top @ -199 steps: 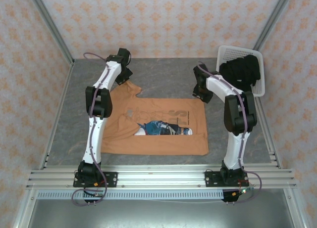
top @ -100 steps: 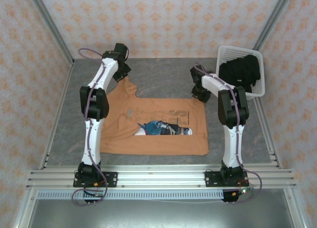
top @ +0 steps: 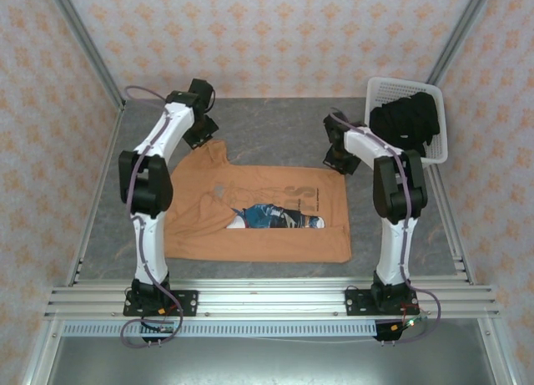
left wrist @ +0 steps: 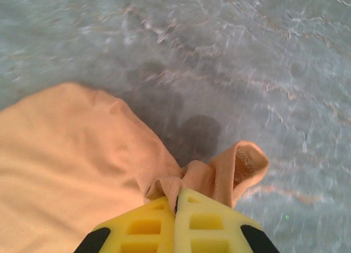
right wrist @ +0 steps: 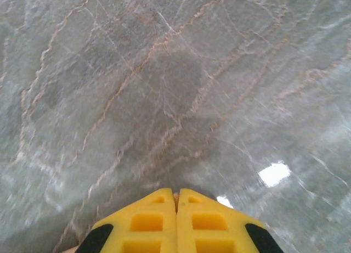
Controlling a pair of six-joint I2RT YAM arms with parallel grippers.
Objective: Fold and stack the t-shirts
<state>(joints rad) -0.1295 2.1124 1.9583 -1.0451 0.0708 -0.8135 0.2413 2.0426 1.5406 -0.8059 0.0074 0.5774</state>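
Your left gripper (left wrist: 176,201) is clamped on a bunched fold at the far left corner of the orange t-shirt (top: 259,214). Your right gripper (right wrist: 176,197) has its fingers pressed together at the shirt's far right corner; whether it pinches cloth, you cannot tell. The shirt lies spread mid-table, with bare grey table (top: 275,122) beyond its far edge. The black t-shirts (top: 406,122) sit in the white basket (top: 380,86) at the far right.

Grey veined tabletop (top: 275,126) carries an orange-tan printed t-shirt (top: 275,239) spread mid-table and a white lattice basket (top: 377,88) at far-right corner.
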